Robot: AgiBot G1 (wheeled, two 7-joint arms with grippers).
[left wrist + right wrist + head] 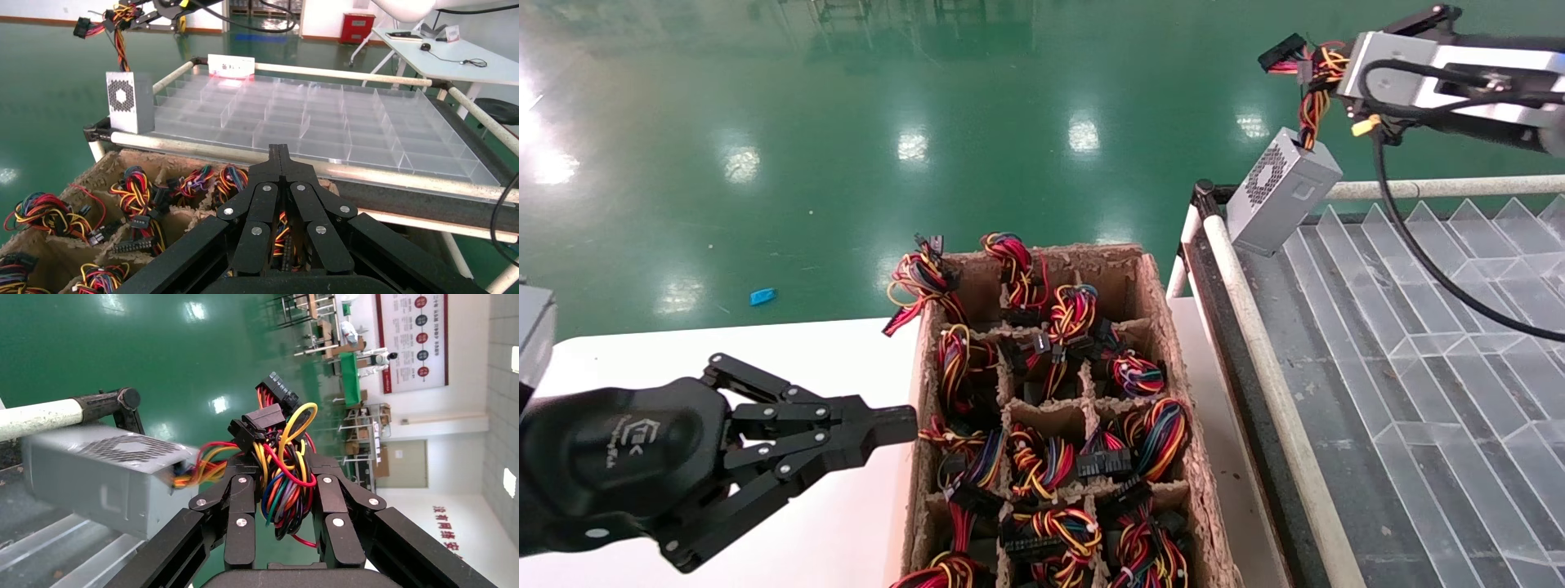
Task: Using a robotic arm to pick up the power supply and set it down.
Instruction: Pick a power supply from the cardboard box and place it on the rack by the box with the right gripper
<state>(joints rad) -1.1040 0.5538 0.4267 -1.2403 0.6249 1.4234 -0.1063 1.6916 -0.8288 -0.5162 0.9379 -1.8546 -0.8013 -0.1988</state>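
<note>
nearest the head camera, the left gripper (pixel 891 425) hangs low over the white table (pixel 682 351), its black linked fingers pressed together to a single tip that points toward the tray (pixel 1156 294); it holds nothing. the tray is rough brown pulp cardboard, cut into square cells, and most cells are stuffed with looped wires in red, yellow, orange, purple and black with black plugs. whatever sits under those wires is hidden, and the tray's near end is cut off by the frame edge

beyond the tray, to the robot's right, stands a rack (pixel 1254 327) with a rail of pale round tubes and black corner joints, carrying a clear plastic divider grid (pixel 1418 343) of thin ribbed walls

farther still and higher up, the right gripper (pixel 278 478) is clamped on the wire bundle (pixel 283 484) of the power supply (pixel 1283 192), the coloured wires squeezed between its two black fingers with a black plug sticking out past them. the supply itself is a small smooth grey metal box that dangles below the gripper from those wires, clear of any surface, above the rack's far corner nearest the tray. its long axis tilts, wire end up toward the gripper, the opposite end down toward the rail. a face with a round honeycomb vent grille (pixel 1267 175) looks toward the tray side. in the right wrist view the box is smeared. behind it lies a glossy green floor (pixel 846 122)
</note>
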